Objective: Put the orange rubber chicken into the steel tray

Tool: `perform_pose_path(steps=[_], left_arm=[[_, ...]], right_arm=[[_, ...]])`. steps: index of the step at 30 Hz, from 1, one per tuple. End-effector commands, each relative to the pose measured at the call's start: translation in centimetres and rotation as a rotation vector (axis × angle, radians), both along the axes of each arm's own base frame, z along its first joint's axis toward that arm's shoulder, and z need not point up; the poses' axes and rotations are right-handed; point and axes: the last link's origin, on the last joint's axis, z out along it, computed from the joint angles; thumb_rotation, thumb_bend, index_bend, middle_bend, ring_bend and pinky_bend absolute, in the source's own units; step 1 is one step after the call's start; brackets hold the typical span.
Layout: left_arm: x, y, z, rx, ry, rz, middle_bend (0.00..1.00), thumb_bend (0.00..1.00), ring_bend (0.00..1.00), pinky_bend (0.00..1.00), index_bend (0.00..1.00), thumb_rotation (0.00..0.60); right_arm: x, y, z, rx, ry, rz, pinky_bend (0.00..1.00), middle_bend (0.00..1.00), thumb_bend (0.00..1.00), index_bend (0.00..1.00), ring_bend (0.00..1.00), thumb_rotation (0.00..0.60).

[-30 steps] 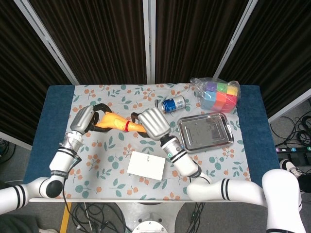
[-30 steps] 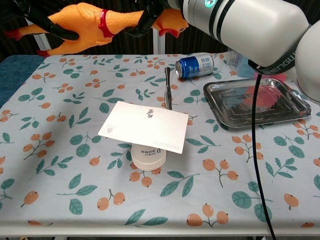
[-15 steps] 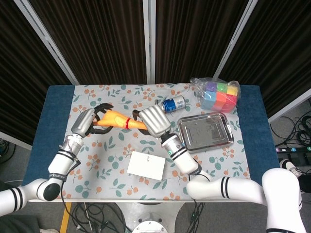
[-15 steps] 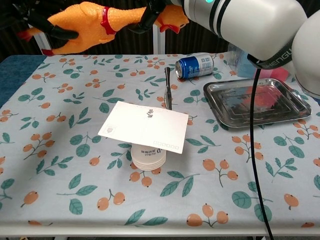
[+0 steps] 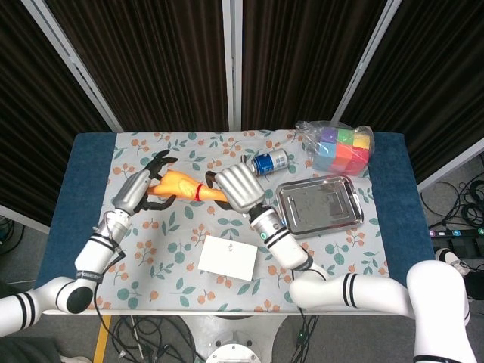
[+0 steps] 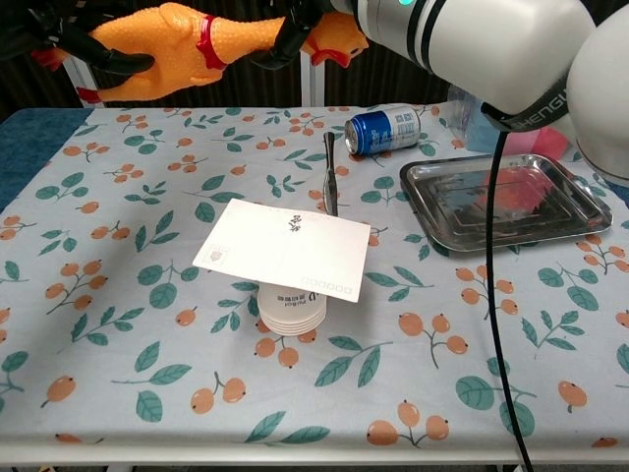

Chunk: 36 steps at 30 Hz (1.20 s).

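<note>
There was one chicken [image 5: 180, 186], one tray [image 5: 318, 206], one blue can [image 5: 270, 162], one bag of coloured blocks [image 5: 342, 147], one white card [image 5: 227, 258] resting on a short stack of cups [image 6: 291, 308], and one dark thin tool [image 6: 329, 175] lying on the flowered cloth [image 5: 151, 249]. The chicken hung in the air above the far left part of the table, well apart from the tray, which sat empty at the right, just near of the can. Both hands were at it. The right hand [image 5: 237, 190] had its fingers wrapped round the neck end, with the head poking out to the right in the chest view. The left hand [image 5: 137, 193] was at the body end; its dark fingers [image 6: 126, 65] were spread and stood on either side of the chicken's body, not closed on it. The chicken lay roughly level between the two hands, its red collar [image 6: 204, 41] showing in the gap.
</note>
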Motion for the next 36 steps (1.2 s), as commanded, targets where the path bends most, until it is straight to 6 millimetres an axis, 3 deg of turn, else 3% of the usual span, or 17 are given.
perform_pose_path(steps=[1,18,23,26,32,36], left_arm=[[-0.22,-0.15,0.05,-0.016,0.014,-0.007,0.07,0.33,0.09,0.29,0.18,0.600],[-0.22,-0.72,-0.33,-0.113,0.072,-0.047,0.08,0.26,0.09,0.26,0.18,0.600],[-0.09,-0.48,-0.45,-0.120,0.057,-0.026,0.18,0.25,0.11,0.26,0.23,0.600],[-0.09,-0.37,-0.44,-0.111,0.059,-0.020,0.28,0.26,0.19,0.29,0.32,0.600],[-0.27,-0.14,-0.60,-0.074,0.065,-0.004,0.52,0.33,0.44,0.47,0.53,0.600],[-0.47,-0.08,-0.80,-0.059,0.079,-0.001,0.67,0.50,0.60,0.61,0.66,0.600]], right_arm=[[-0.04,0.01,-0.02,0.005,0.017,0.006,1.00,0.82,0.25,1.00,0.80,0.600],[0.03,0.28,-0.25,0.008,0.027,0.014,1.00,0.82,0.25,1.00,0.80,0.600],[-0.08,0.42,-0.38,0.011,0.033,0.014,1.00,0.82,0.25,1.00,0.80,0.600],[-0.10,0.44,-0.45,0.015,0.030,0.011,1.00,0.82,0.25,1.00,0.80,0.600],[-0.05,0.46,-0.36,0.016,0.028,0.013,1.00,0.83,0.26,1.00,0.80,0.600],[-0.15,0.49,-0.31,0.017,0.028,0.011,1.00,0.83,0.25,1.00,0.80,0.600]])
